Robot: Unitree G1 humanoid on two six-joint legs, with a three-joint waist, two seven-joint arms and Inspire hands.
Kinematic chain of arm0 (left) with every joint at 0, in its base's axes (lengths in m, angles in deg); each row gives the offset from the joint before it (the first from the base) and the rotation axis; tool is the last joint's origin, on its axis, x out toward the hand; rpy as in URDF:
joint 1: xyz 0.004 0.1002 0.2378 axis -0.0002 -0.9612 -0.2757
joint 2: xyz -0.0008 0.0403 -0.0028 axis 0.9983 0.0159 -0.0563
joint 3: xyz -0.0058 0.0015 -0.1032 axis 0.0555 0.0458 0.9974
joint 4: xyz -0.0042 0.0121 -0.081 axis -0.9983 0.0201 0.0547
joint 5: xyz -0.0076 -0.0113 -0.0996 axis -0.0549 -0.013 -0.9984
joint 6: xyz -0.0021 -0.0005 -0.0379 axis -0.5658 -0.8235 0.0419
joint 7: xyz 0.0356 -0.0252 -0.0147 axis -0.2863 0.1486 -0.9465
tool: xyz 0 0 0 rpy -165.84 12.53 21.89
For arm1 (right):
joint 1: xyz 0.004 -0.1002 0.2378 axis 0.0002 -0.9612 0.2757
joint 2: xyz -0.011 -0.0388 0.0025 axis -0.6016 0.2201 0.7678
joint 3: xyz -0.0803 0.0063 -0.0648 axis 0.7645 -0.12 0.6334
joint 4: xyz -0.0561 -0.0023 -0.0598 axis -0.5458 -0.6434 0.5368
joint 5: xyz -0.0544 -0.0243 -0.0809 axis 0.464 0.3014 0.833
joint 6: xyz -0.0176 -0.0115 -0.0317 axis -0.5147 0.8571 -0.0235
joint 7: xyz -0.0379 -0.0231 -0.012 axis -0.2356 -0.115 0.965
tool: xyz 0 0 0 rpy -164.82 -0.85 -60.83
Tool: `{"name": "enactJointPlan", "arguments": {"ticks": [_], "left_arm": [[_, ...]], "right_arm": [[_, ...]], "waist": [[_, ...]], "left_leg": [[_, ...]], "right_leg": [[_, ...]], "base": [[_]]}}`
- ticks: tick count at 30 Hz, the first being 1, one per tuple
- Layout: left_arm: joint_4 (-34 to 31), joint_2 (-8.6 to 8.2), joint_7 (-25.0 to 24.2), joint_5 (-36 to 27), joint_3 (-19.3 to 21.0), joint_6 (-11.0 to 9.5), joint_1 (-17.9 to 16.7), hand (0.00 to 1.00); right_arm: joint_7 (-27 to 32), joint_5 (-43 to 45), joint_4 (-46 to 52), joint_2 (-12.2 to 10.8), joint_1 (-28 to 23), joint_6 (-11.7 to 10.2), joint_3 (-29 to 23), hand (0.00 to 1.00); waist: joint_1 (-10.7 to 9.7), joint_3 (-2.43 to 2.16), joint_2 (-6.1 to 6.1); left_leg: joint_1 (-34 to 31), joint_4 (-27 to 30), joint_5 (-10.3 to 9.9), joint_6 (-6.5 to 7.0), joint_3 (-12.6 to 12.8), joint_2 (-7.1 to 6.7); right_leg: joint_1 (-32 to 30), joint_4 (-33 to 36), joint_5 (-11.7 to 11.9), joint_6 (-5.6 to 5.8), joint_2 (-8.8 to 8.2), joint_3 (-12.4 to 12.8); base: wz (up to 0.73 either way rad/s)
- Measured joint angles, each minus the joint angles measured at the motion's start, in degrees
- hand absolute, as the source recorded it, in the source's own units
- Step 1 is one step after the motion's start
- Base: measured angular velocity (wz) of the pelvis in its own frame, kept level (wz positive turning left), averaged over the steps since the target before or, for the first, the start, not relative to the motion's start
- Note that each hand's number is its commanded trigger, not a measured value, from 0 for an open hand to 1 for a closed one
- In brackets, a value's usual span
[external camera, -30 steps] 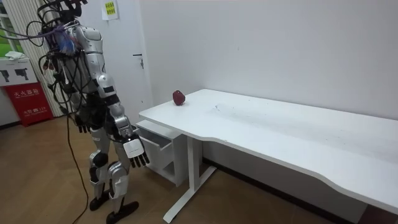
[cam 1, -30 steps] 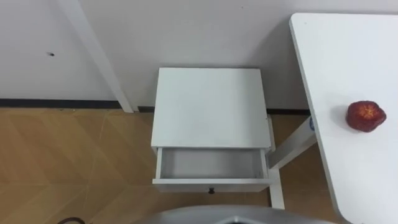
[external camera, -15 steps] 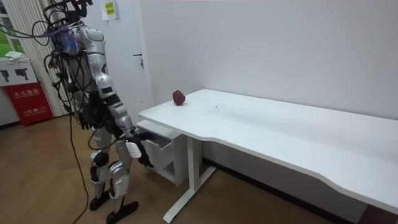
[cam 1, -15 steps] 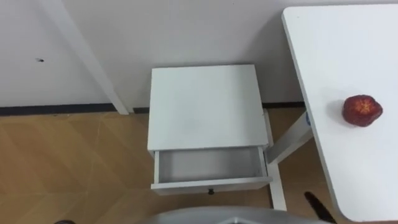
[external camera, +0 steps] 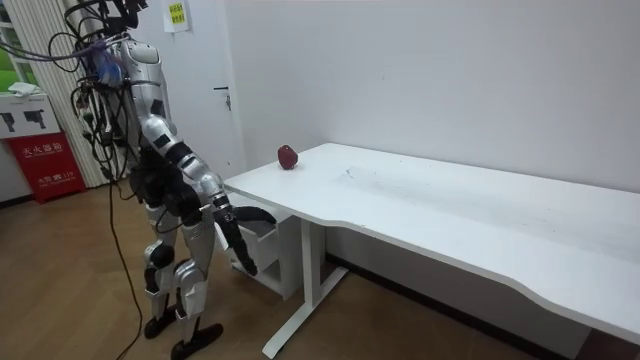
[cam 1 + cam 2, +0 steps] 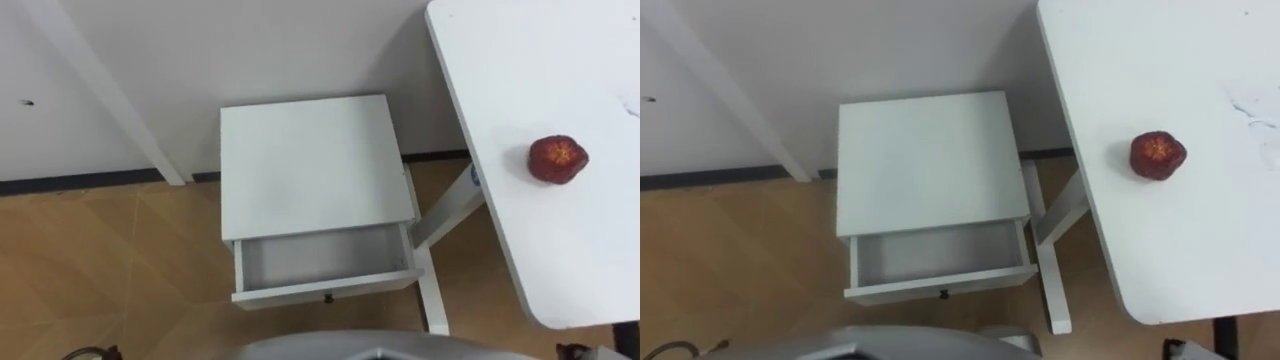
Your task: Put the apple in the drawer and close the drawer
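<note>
- The apple (image 6: 558,158) rests untouched on the table (image 6: 585,250), near the end beside the cabinet (image 6: 310,165), probably so it is a short carry.
- It lies above and beyond the right hand (image 5: 241,247), well apart from it.
- That hand hangs below the table edge, fingers straight and loose, grasping nothing.
- Just past the hand, the drawer (image 6: 320,262) stands pulled out, ready to receive the fruit.
</note>
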Motion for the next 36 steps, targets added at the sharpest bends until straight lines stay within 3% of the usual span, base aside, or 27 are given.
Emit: {"name": "enactJointPlan", "arguments": {"ticks": [3,5,9,14,22,25,29,36], "left_arm": [[-0.09,0.02,-0.01,0.00,0.21,-0.50,0.04,0.00],[-0.08,0.02,-0.02,0.08,0.49,-0.81,0.03,0.00],[-0.11,-0.08,-0.12,0.15,0.46,-1.09,-0.09,0.00],[-0.70,-0.12,-1.20,0.15,0.30,-1.90,-0.05,0.00],[0.03,-0.03,-1.27,1.18,-0.28,-3.42,0.18,0.00],[1.68,0.16,-1.25,1.15,-1.93,-3.80,0.37,0.00],[1.72,0.11,-1.25,1.09,-5.03,-3.82,0.31,0.00],[2.77,0.00,-1.21,1.09,-6.99,-3.73,-0.19,0.00]], "right_arm": [[3.75,0.89,3.65,0.43,0.03,-0.88,-0.92,0.00],[7.51,1.69,8.28,0.55,0.10,-2.59,-2.07,0.00],[14.85,9.92,17.50,0.55,-0.68,-4.72,-2.02,0.00],[21.80,25.29,28.48,0.68,-0.59,-6.67,-1.94,0.00],[30.54,51.47,42.14,1.67,-0.81,-7.39,1.87,0.00],[30.24,58.54,45.30,2.96,-1.27,-7.36,6.13,0.00],[27.72,67.03,48.89,2.98,-2.12,-7.35,11.33,0.00],[21.08,70.69,49.71,3.06,-3.37,-7.14,18.23,0.00]], "waist": [[0.02,0.03,0.24],[0.13,0.07,0.36],[-0.28,0.02,0.83],[-1.25,-0.11,0.97],[0.67,-0.06,0.82],[0.88,-0.05,0.73],[2.37,-0.07,0.66],[3.89,-0.08,0.64]], "left_leg": [[-0.13,-0.16,0.03,0.06,0.05,-0.02],[-0.28,-0.21,0.08,0.13,0.18,-0.05],[-0.44,-0.19,0.25,0.40,0.31,-0.15],[-0.99,-0.22,0.31,0.50,-0.02,-0.17],[-1.15,-0.30,0.40,0.63,0.03,-0.21],[-1.01,-0.30,0.40,0.64,0.01,-0.21],[-1.02,-0.33,0.40,0.64,0.03,-0.20],[-1.02,-0.31,0.40,0.64,-0.01,-0.15]], "right_leg": [[-0.53,0.50,0.00,0.00,-0.07,0.50],[-0.85,0.53,0.01,0.01,0.07,0.98],[-1.08,0.65,0.01,0.01,0.00,1.10],[-1.54,0.54,0.02,0.03,-0.03,0.66],[-1.93,0.60,0.06,0.06,0.14,1.15],[-1.87,0.59,0.07,0.06,0.04,0.61],[-1.82,0.54,0.07,0.06,0.07,0.56],[-1.78,0.51,0.10,0.05,0.03,0.30]], "base": [[-0.07],[-0.09],[0.00],[0.03],[-0.03],[0.06],[0.01],[0.00]]}}
